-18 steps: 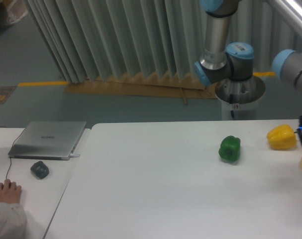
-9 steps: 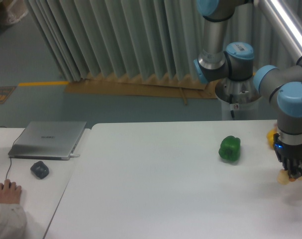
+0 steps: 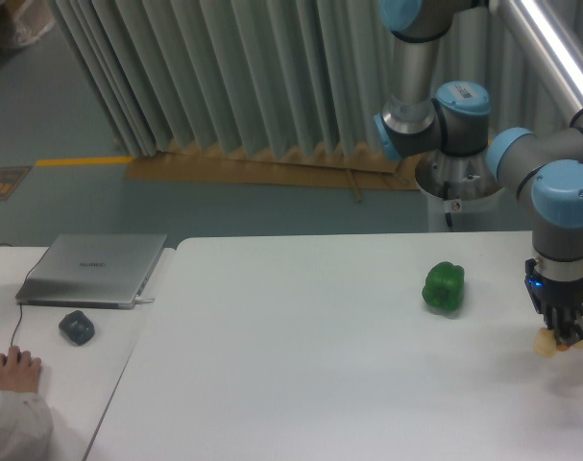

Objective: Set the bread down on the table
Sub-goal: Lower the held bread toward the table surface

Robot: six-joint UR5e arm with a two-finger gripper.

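**Kid:** What is closest to us?

**Me:** A person's hand [image 3: 15, 370] rests at the bottom left, on the small desk [image 3: 51, 375]. Just behind it sits a dark lump [image 3: 77, 327], and behind that a shut silver laptop [image 3: 93, 270].

**Kid:** Where is your grabber?

**Me:** My gripper [image 3: 565, 333] is on the right side, pointing down over the big white table [image 3: 301, 365]. Its two fingers are pulled in close on the bread [image 3: 546, 344].

**Kid:** I can hardly see the bread!

**Me:** Only a bit of pale tan pokes out by my fingers. It is well above the tabletop, with a soft shadow under it. It doesn't touch the table.

**Kid:** What is that green thing?

**Me:** That is a green pepper [image 3: 444, 286]. It stands on the table, to the left of my gripper and a bit farther back, not touching it.

**Kid:** And way back there?

**Me:** My arm's round base [image 3: 461, 182] stands behind the table. Behind that hangs a gray folded curtain [image 3: 224, 77], above the floor with a yellow line [image 3: 80, 161].
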